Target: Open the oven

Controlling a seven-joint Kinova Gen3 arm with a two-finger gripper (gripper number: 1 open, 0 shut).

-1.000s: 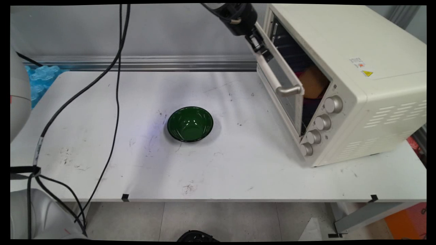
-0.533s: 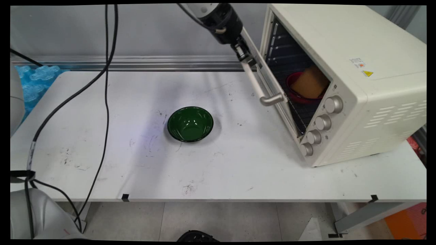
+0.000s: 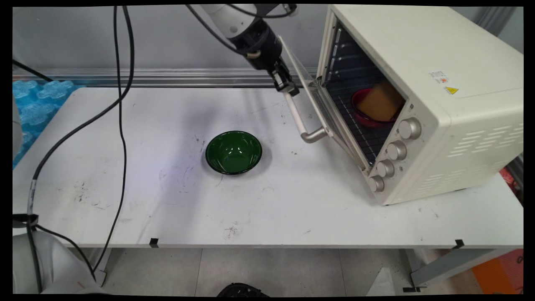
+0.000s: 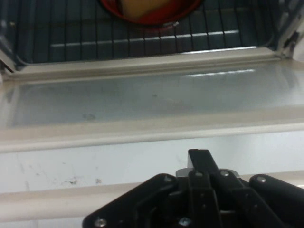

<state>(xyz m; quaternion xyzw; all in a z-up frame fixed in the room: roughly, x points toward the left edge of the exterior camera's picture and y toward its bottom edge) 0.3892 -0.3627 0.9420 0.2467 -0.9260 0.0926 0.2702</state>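
Claw [image 3: 288, 88] is shut against the oven [image 3: 418, 96] door handle [image 3: 300, 121] and has moved the door lower than 0.5 s ago (red dish [image 3: 370, 113] inside). Green bowl [image 3: 233, 152] on the table [image 3: 125, 167] hasn't moved.

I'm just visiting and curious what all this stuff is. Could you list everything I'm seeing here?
Table: one, white, scuffed, carrying everything.
Toaster oven: one, cream, table's right side, four silver knobs on its front.
Oven door: one, glass with cream frame, swung partly down.
Door handle: one, cream bar on silver ends, along the door's free edge.
Red dish: one, on the oven's rack, holding a tan block.
Green bowl: one, dark green, empty, table's middle.
Cables: black, hanging at left.
Gripper: one, black, shut against the door handle's far end.
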